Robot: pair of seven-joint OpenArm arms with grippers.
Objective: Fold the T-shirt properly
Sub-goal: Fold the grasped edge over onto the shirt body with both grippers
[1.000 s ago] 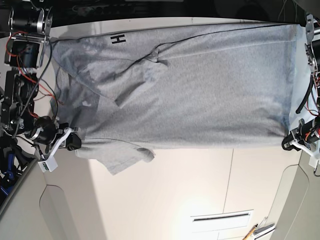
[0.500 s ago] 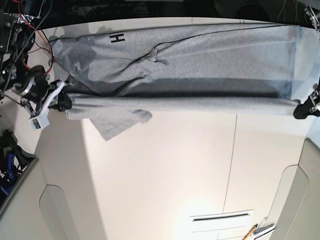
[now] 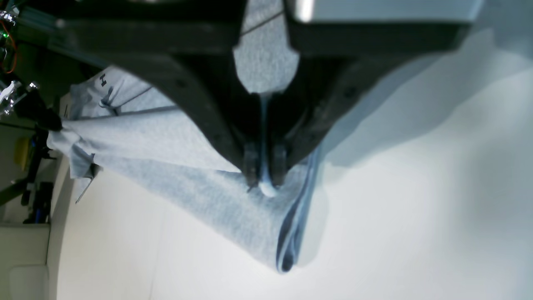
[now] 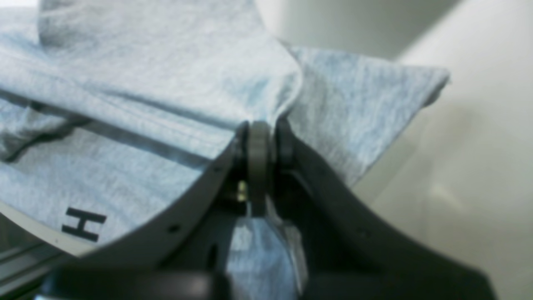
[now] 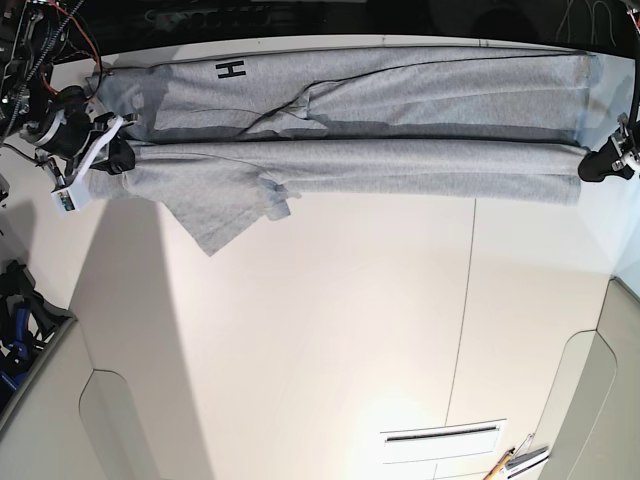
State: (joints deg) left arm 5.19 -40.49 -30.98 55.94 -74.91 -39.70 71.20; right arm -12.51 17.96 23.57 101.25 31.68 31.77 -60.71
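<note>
While you look down on the tabletop (image 5: 330, 330), the T-shirt (image 5: 380, 160) lies stretched along its far edge, w/ one sleeve (image 5: 225, 205) spilling nearer. Left gripper (image 5: 592, 166) fingers pinch the hem end; right gripper (image 5: 118, 157) fingers pinch the shoulder end beside the "H" (image 5: 231, 71).

Right arm (image 5: 50, 110): black cylindrical joint housings with silver rims, loose red and black cables, a white bracket, and a small white box with a green mark at the wrist. Right gripper (image 4: 260, 141): matte black curved jaws with small screw holes, grey pad between the tips. Left gripper (image 3: 264, 175): black tapering jaws with ribbed dark pads, below a pale grey housing. Left arm (image 5: 625, 145): black, with white parts.
</note>
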